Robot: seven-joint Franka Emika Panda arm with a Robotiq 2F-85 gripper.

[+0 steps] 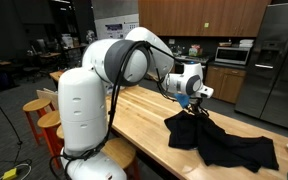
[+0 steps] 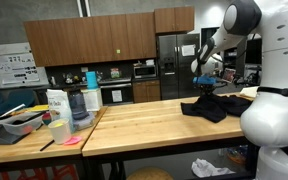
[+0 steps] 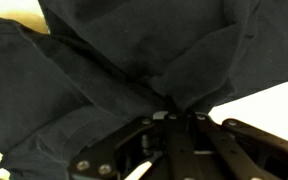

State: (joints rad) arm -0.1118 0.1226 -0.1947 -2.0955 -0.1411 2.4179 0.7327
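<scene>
While the gripper (image 1: pixel 199 103) clamps a thin fold of the cloth (image 1: pixel 229 145), whose bulk sprawls on the table (image 1: pixel 144 116) toward four o'clock, that fold may slip free, since so little fabric sits between the jaws.

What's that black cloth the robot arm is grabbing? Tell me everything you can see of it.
The black cloth looks like soft, matte fabric, perhaps a garment, though its kind is hard to tell. It lies crumpled and partly spread on the light wooden table, full of folds. One part is pulled up into a peak by the gripper, whose jaws are shut on it. The wrist view shows creases running in toward the pinched spot.
</scene>
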